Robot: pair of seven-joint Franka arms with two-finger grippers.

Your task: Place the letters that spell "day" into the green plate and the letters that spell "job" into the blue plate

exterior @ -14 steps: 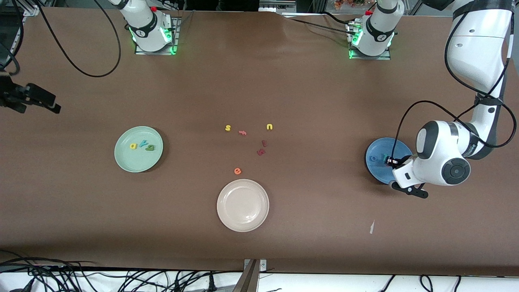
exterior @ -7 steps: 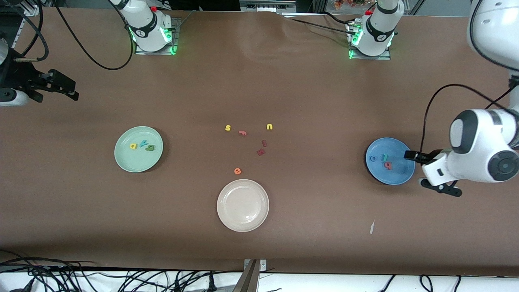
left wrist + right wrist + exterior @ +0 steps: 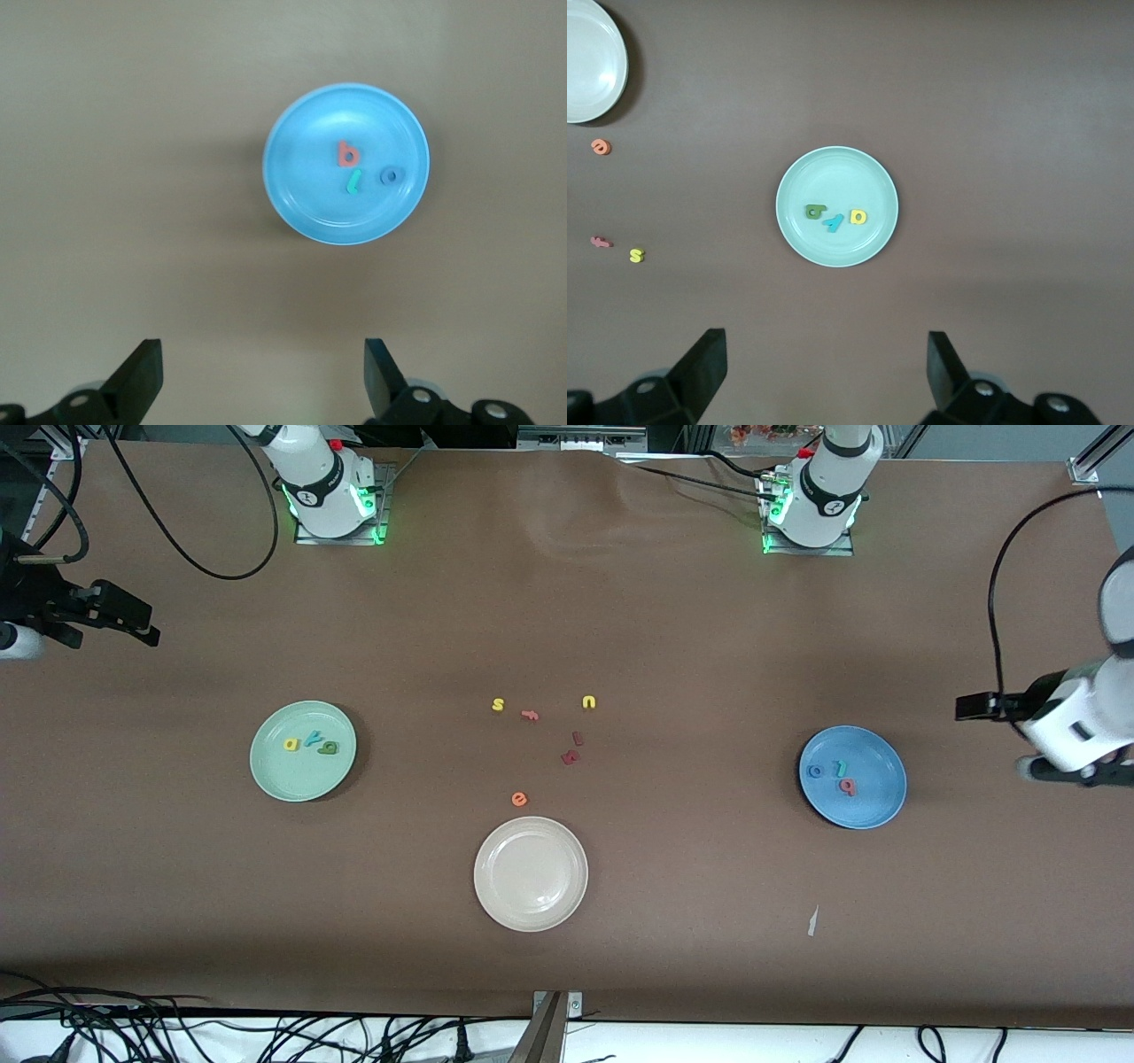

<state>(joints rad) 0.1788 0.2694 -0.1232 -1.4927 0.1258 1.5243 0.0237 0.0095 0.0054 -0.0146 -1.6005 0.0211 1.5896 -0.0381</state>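
Front view: day letters (image 3: 310, 742) in green plate (image 3: 268, 772), job letters (image 3: 834, 775) in blue plate (image 3: 873, 806); sorting looks complete. Left gripper (image 3: 261, 376), right gripper (image 3: 824, 367) both wide, empty, over bare table.

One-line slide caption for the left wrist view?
Open left gripper above bare table, looking down on the blue plate holding pink b, teal j, blue o.

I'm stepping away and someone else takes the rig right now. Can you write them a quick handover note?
Left tool: open, empty, up over bare table beside the blue plate.
Right tool: open, empty, waiting over the table at its own end.
Green plate: holds the yellow letter, teal "y" and dark green letter.
Blue plate: holds the blue "o", teal "j" and pink "b".
Done: both words are placed.
Left: nothing; spare letters lie mid-table.
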